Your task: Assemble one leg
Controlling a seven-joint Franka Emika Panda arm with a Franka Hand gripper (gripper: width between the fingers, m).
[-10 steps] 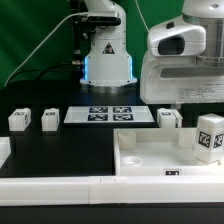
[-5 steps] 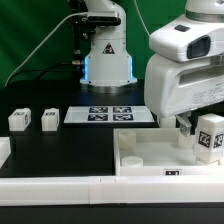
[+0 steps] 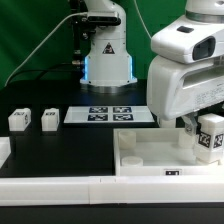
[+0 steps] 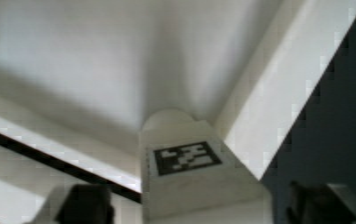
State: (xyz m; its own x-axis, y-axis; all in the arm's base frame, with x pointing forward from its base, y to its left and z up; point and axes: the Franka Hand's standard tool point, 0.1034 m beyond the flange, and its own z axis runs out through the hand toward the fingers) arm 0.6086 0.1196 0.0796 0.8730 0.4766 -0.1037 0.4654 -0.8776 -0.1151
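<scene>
Wrist view showed the gripper [image 4: 203, 190] spread wide, with a dark finger [image 4: 90, 203] on each side of the leg [image 4: 189, 158] and a gap on both sides, so it gripped nothing. The leg stood upright in the tray [image 3: 150, 160], at the corner on the exterior view's right.

By my reading, the step in hand was seating that leg in the corner socket. Whether it was fully home could not be told. The next move would call for closing squarely on the leg's sides, then pressing or turning it straight down without tilting it.

As far as could be seen, the tray held only this leg. A second leg [image 3: 18, 119] and a third leg [image 3: 50, 119] lay on the table [image 3: 60, 150] outside the tray, at the exterior view's left, near the marker board [image 3: 110, 114].
</scene>
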